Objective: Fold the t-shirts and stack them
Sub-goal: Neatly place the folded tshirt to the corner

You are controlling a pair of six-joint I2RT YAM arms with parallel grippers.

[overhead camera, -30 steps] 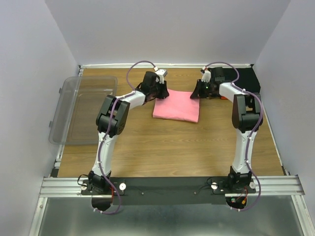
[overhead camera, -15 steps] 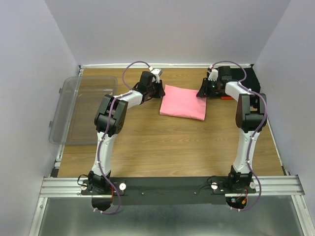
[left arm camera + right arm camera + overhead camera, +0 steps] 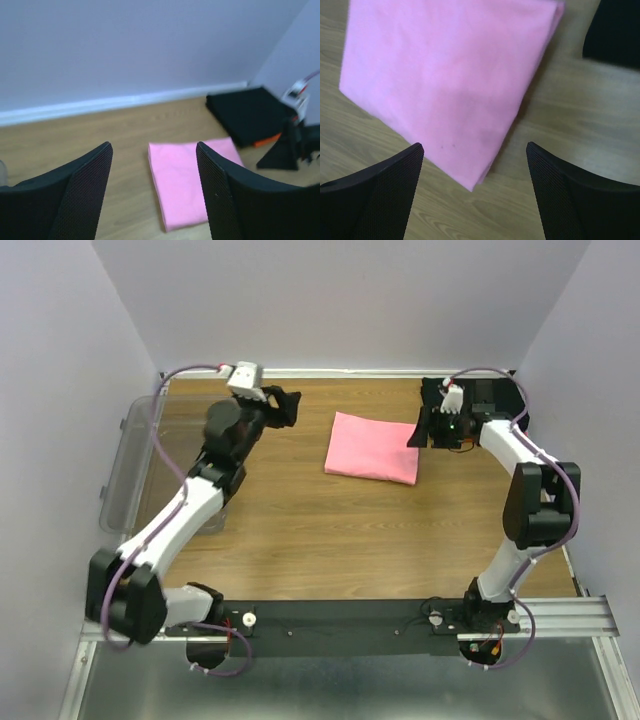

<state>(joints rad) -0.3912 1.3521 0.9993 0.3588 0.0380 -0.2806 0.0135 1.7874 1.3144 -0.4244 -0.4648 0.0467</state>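
Note:
A folded bright pink t-shirt lies flat on the wooden table, right of centre. A folded black t-shirt sits in the back right corner, with an orange-red edge showing under it. My left gripper is open and raised, well left of the pink shirt, with nothing between its fingers. My right gripper is open just above the pink shirt's right corner, holding nothing.
A clear plastic tub lies along the left edge of the table, under the left arm. White walls close in the back and both sides. The right arm reaches along the right side, close to the black shirt.
Both grippers opened and let go of the pink shirt, which now lies a little further right. The left arm swung back to the left and rose; the right gripper lifted slightly.

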